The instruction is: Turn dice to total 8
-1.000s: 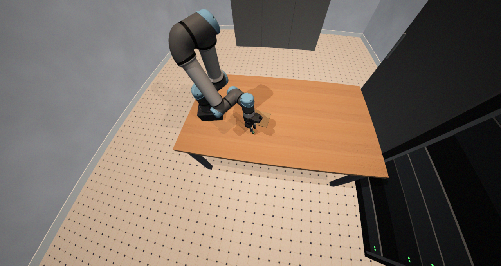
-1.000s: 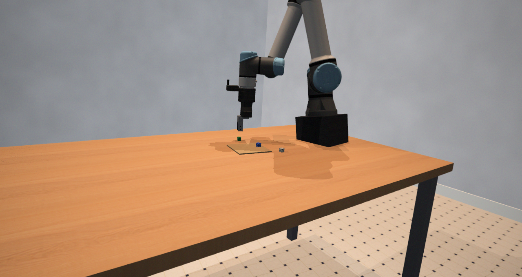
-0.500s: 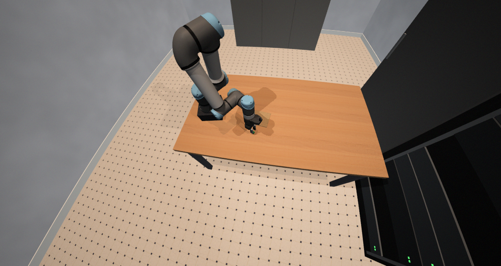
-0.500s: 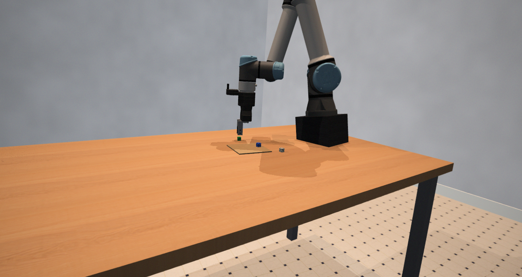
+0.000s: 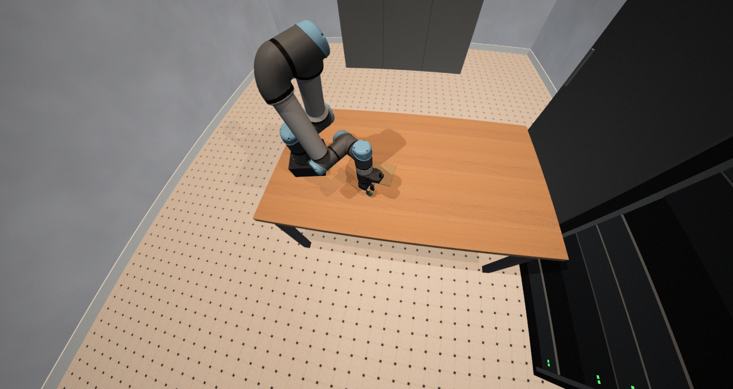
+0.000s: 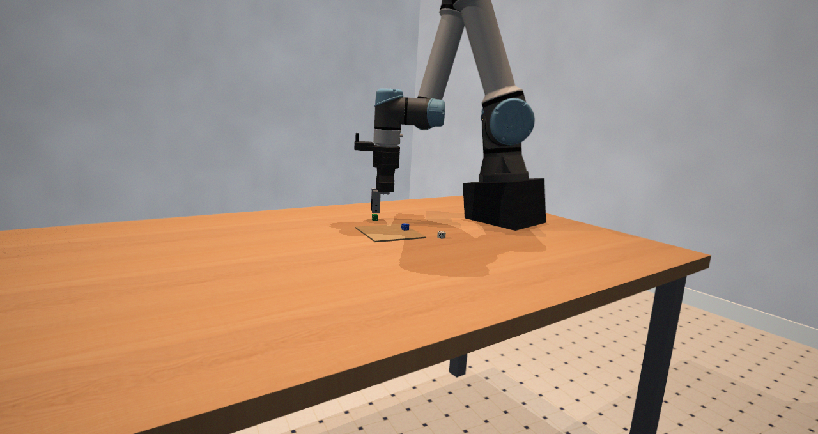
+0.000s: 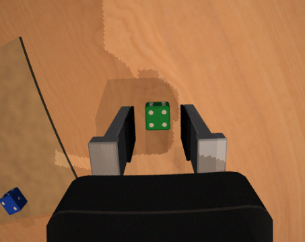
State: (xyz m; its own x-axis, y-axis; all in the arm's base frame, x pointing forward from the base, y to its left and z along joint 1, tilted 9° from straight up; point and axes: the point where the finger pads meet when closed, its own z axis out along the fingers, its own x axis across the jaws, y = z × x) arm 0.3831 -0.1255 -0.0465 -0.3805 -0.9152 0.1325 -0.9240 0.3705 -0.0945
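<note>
My gripper (image 5: 370, 188) (image 6: 375, 209) (image 7: 157, 122) points down with its fingers apart. The green die (image 5: 370, 193) (image 6: 374, 217) (image 7: 157, 118) lies flat on the table off the mat, four pips up, in line between the fingers and just below them; nothing grips it. The mat (image 5: 390, 171) (image 6: 380, 235) (image 7: 17, 117) lies flat. The blue die (image 6: 404, 226) (image 7: 13, 201) is on the mat near an edge, with two pips up as seen from the wrist. The white die (image 6: 441, 234) sits on the table just off the mat's corner; its top number is too small to read.
The wooden table (image 5: 461, 181) (image 6: 229, 294) carries the robot's black base (image 6: 503, 202), behind the dice in the exterior view. The arm's shadow falls across the mat area. In the top view the arm hides the blue and white dice.
</note>
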